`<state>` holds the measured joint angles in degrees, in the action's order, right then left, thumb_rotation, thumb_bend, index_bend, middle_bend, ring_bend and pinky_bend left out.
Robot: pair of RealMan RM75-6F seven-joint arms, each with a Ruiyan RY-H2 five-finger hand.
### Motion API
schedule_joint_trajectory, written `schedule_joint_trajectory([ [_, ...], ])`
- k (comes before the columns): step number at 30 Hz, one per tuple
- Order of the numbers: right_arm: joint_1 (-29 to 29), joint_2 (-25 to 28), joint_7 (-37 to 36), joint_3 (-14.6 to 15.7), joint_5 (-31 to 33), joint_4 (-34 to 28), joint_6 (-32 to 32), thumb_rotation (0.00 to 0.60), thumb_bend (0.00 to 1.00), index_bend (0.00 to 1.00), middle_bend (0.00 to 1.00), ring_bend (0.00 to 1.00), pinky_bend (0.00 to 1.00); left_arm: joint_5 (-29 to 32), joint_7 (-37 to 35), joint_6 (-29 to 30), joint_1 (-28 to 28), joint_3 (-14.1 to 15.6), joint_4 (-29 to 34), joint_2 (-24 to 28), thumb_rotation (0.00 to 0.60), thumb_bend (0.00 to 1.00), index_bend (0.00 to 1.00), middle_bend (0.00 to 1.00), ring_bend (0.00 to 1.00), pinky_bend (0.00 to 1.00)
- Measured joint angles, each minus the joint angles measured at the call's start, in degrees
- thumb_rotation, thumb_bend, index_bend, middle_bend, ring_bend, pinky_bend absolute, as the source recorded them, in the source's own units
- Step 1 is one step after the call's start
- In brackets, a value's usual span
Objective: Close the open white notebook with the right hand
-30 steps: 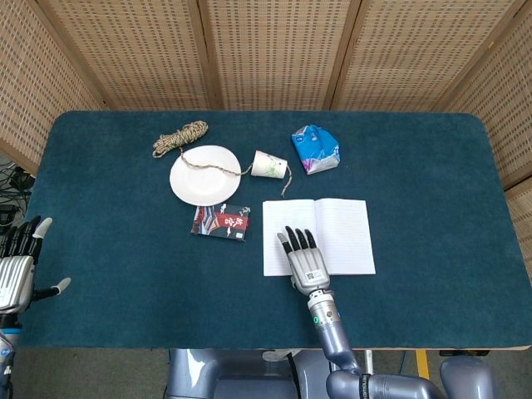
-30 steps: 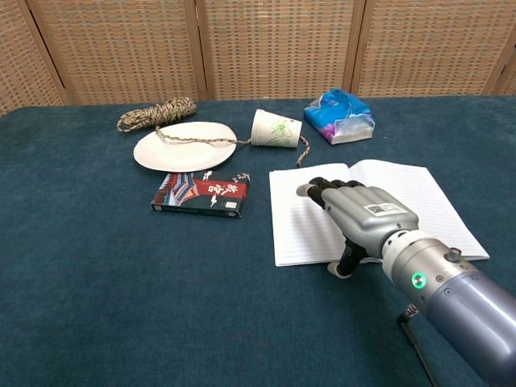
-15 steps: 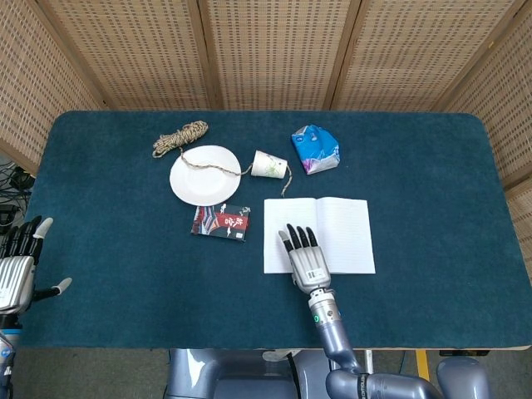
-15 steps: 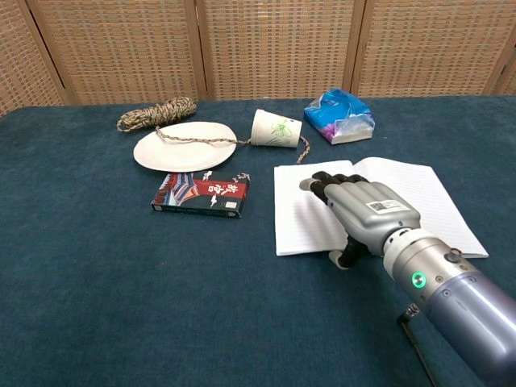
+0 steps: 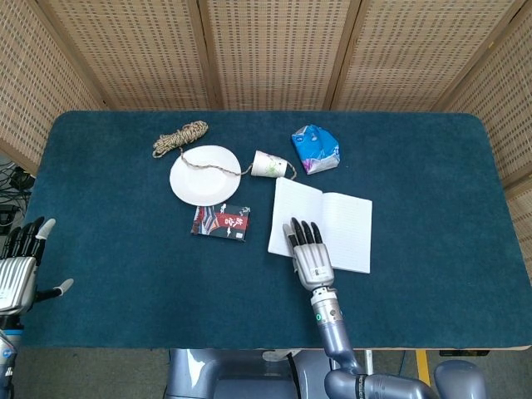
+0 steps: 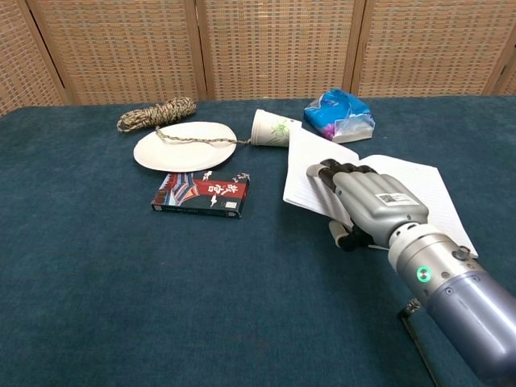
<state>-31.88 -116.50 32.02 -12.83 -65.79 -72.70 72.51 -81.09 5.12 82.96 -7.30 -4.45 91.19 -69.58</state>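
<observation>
Right robot hand (image 6: 367,205) has its fingers over the white notebook's (image 5: 339,229) left page, lifting it so I can fold it shut, mid-desk toward the front edge.

On the table sit one white notebook (image 5: 332,226), one white plate (image 5: 204,174), one paper cup (image 5: 268,165) lying on its side, one coil of rope (image 5: 179,138), one red-and-black box (image 5: 221,222), and one blue packet (image 5: 315,148), possibly a plastic bag.
</observation>
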Motion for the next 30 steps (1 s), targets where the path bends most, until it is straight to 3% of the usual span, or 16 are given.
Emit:
schedule_joint_trajectory([
  [8,1.90,-0.43,-1.90,-3.52,2.41,-3.13,2.87,0.600,0.67,0.11,0.00,0.00,0.00,-0.05,0.22,-0.04,-0.05,0.05,0.04,-0.10,0.600,0.07,0.00,0.00,0.00,0.00],
  [30,4.96,2.90,-1.09,-6.37,0.94,-8.91,11.32,0.600,0.61,0.02,0.00,0.00,0.00,-1.13,0.39,0.77,0.22,0.43,0.81,0.03,0.600,0.07,0.00,0.00,0.00,0.00],
])
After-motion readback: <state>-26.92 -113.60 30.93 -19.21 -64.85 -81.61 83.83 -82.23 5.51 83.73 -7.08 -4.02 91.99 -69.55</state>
